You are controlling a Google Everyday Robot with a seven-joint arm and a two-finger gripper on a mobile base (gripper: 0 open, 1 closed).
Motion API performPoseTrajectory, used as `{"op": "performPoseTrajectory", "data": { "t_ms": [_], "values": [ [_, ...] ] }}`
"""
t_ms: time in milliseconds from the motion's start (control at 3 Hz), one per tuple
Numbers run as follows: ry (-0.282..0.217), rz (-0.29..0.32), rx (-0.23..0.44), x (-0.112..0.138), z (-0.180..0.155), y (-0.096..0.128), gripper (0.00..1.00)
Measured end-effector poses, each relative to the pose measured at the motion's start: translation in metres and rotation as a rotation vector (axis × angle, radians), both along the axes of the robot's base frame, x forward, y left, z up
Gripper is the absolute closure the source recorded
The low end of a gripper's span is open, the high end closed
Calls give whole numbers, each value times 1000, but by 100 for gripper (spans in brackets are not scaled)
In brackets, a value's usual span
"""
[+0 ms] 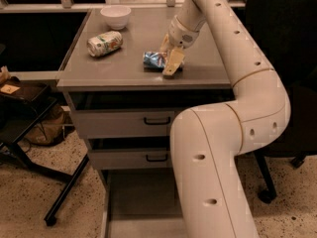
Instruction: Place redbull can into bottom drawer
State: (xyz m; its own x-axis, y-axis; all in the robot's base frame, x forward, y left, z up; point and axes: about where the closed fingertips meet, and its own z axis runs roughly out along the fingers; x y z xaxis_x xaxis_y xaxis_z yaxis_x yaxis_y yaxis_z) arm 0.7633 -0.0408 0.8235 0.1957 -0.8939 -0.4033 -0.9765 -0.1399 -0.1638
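A: Right, the gripper [168, 61] is down on the grey cabinet top [124, 73], set against the right-hand end of the redbull can [152, 59]. The can lies on its side near the front edge.

B: Has it got hold of the can?

A: You cannot tell from here. The gripper sits astride that end, but whether it has closed is not visible, and the can rests on the top.

B: How will the can handle?

A: My guess is light and thin-walled. It looks crumpled, so a hard squeeze would probably crush it further. The shiny metal is likely slick too. Take it across the body, nearer the middle than the end, so it cannot pivot out.

B: And the white-and-green can [104, 42]?

A: Well apart to the left, near the white bowl [116, 16]. You need not worry about either.

B: Where is it going?

A: The bottom drawer [138, 197] stands pulled out below the two handled drawers, with its bare floor showing. You would want to carry the can low and level, since a loose hold could drop it.
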Motion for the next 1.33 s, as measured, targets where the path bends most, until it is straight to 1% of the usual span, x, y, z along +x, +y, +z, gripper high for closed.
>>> {"op": "performPoseTrajectory", "data": {
  "t_ms": [333,667,1000,1333],
  "values": [
    [-51,-21,28,18,-1,11,0],
    [-89,-32,18,24,13,22,0],
    [-89,-32,18,24,13,22,0],
    [-89,-32,18,24,13,22,19]
  ]
}}
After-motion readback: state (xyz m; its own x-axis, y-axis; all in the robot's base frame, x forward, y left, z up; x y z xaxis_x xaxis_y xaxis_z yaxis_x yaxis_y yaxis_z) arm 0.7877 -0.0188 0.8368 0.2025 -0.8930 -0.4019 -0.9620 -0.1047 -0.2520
